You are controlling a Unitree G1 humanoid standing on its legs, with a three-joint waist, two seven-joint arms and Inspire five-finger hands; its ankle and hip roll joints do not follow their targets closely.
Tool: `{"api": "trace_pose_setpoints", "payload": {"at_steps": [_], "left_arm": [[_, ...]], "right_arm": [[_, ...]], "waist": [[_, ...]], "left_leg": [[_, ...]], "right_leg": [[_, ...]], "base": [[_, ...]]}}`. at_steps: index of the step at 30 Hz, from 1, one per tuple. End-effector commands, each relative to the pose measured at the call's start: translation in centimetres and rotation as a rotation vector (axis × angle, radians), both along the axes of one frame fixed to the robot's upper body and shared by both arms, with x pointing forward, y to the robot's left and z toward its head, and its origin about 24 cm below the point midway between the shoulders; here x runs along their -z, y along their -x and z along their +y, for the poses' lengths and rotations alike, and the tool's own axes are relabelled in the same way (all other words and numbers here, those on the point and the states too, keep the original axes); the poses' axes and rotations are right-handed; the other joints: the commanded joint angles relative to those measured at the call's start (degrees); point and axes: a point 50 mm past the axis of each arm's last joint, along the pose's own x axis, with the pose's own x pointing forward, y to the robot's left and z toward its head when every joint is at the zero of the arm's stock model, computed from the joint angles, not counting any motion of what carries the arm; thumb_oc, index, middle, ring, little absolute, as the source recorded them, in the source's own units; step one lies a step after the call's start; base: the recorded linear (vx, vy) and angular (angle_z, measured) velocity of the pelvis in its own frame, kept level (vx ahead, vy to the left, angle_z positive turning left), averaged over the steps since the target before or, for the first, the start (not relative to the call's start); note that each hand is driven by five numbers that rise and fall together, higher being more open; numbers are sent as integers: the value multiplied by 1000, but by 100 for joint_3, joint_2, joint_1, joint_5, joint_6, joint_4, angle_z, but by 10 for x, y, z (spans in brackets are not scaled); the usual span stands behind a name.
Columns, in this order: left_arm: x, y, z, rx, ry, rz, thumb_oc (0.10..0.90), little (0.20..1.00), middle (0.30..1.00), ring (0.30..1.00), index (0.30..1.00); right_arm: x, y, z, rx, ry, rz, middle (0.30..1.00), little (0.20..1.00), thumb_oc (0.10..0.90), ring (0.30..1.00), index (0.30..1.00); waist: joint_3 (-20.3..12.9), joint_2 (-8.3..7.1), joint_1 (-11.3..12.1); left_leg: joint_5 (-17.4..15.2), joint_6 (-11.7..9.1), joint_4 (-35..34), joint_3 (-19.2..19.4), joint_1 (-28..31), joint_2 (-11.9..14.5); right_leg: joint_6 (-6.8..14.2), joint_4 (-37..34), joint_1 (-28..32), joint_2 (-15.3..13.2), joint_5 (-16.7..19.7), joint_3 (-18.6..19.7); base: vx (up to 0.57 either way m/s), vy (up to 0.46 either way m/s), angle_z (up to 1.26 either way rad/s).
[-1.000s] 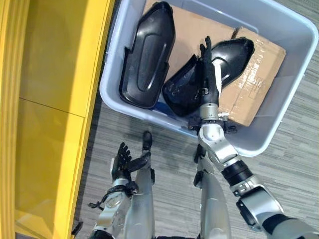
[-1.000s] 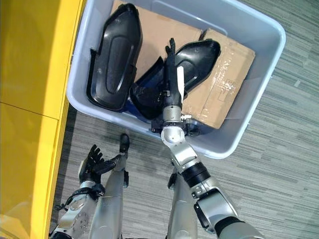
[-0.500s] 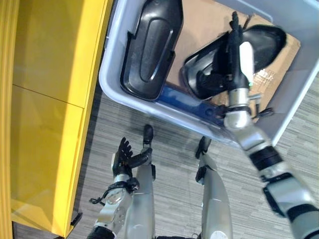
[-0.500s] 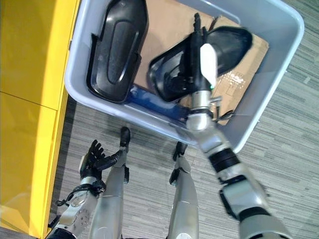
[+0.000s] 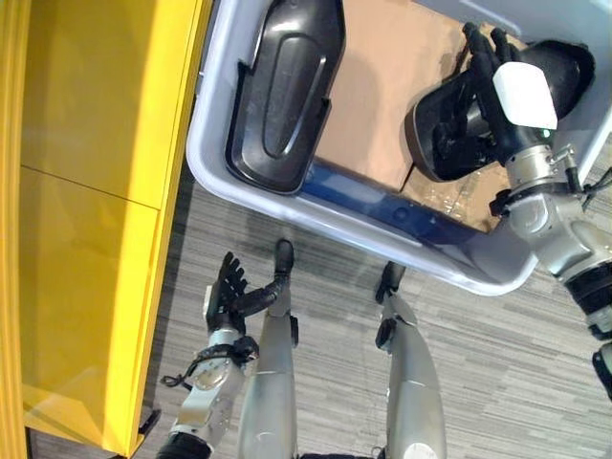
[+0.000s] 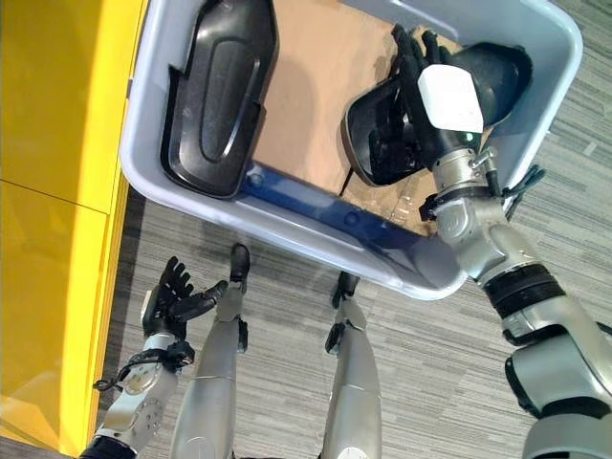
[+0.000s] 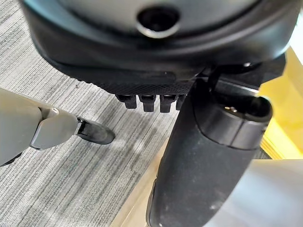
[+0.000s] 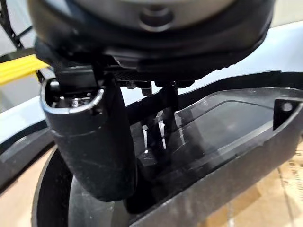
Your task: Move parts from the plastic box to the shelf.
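The right hand (image 6: 432,105) reaches into a black shell part (image 6: 497,72) inside the grey plastic box (image 6: 316,239); another black part (image 6: 220,96) lies beside cardboard (image 6: 306,86). Left hand (image 6: 170,298) hangs relaxed near the yellow shelf (image 6: 57,143).

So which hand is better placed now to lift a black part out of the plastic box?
The right hand. Its fingers already reach into the black part on the right side of the plastic box. The left hand hangs open over the floor beside the yellow shelf, outside the box.

Glossy black plastic parts (image 5: 282,91), seemingly smooth plastic box (image 5: 316,206), matt cardboard (image 5: 382,86)
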Motion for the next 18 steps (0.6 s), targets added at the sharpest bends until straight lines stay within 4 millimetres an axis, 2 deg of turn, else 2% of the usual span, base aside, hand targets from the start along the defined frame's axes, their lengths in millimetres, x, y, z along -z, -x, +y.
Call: {"api": "trace_pose_setpoints", "payload": {"at_steps": [1, 3, 5, 6, 10, 13, 18], "left_arm": [[-8, 11, 16, -18, -32, -61, 900, 1000, 1000, 1000, 1000], [-8, 12, 16, -23, -33, -60, 900, 1000, 1000, 1000, 1000], [-8, 12, 19, -52, -31, -59, 900, 1000, 1000, 1000, 1000], [-8, 11, 19, -72, -25, -55, 900, 1000, 1000, 1000, 1000], [-8, 15, 18, -101, -12, -47, 900, 1000, 1000, 1000, 1000], [-5, 19, 18, -127, -2, -27, 900, 1000, 1000, 1000, 1000], [-4, 20, 18, -138, -3, -20, 900, 1000, 1000, 1000, 1000]], "right_arm": [[-13, 13, -33, 120, 148, -11, 1000, 1000, 900, 1000, 1000], [-16, 15, -32, 109, 151, -24, 1000, 1000, 900, 1000, 1000], [-29, 30, -15, 12, 113, -130, 1000, 1000, 900, 1000, 1000], [-30, 42, -8, -45, 19, -202, 1000, 1000, 900, 1000, 1000], [-17, 65, 9, -147, -215, -332, 1000, 1000, 900, 1000, 1000], [-8, 79, 19, -180, -267, -388, 1000, 1000, 900, 1000, 1000], [-9, 86, 29, -222, -325, -443, 1000, 1000, 900, 1000, 1000]], "waist": [[-112, 69, -101], [-112, 62, -112], [-112, 6, -213], [-112, -36, -264], [-112, -83, -344], [-112, -89, -399], [-112, -112, -423]], "left_leg": [[-434, -138, 161, -221, 219, 352], [-434, -138, 157, -214, 245, 355], [-460, -134, 133, -186, 363, 369], [-477, -120, 121, -174, 414, 378], [-511, -98, 112, -139, 518, 370], [-549, -75, 143, -124, 554, 337], [-560, -60, 148, -99, 595, 340]], "right_leg": [[335, -112, 440, -326, -198, 33], [337, -108, 457, -330, -195, 32], [341, -120, 538, -321, -197, 34], [346, -126, 585, -316, -203, 52], [346, -156, 711, -309, -223, 55], [341, -171, 785, -321, -244, 58], [341, -179, 805, -311, -238, 85]], "base": [[0, 0, 0], [0, 0, 0], [-4, -7, -5], [1, -6, -5], [0, 4, -4], [3, 19, -15], [0, 7, -1]]}}
